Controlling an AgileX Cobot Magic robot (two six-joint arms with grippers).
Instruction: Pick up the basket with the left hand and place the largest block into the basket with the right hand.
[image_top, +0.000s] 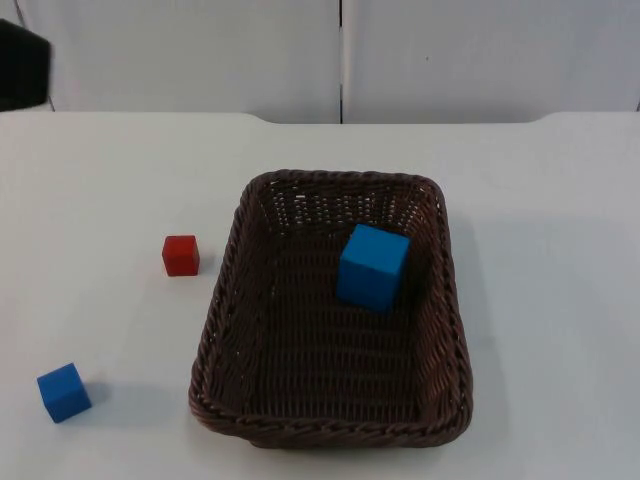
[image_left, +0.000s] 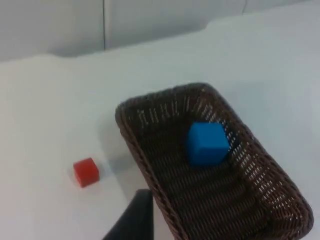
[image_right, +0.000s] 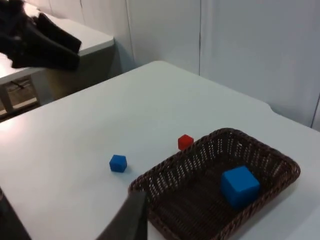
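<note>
The brown wicker basket (image_top: 228, 290) rests on the white table, in the middle. The largest block, a big blue cube (image_top: 373, 266), lies inside it toward the far right corner, also seen in the left wrist view (image_left: 207, 143) and in the right wrist view (image_right: 240, 186). My left arm (image_top: 22, 62) is drawn back at the far left corner; the left gripper (image_left: 134, 220) hangs high above the table, left of the basket, holding nothing. My right gripper (image_right: 129, 221) is raised well off the table on the basket's near right side, also holding nothing.
A small red cube (image_top: 181, 255) stands just left of the basket. A small blue cube (image_top: 64, 392) sits near the front left of the table. The grey partition wall (image_top: 340, 55) closes off the far edge.
</note>
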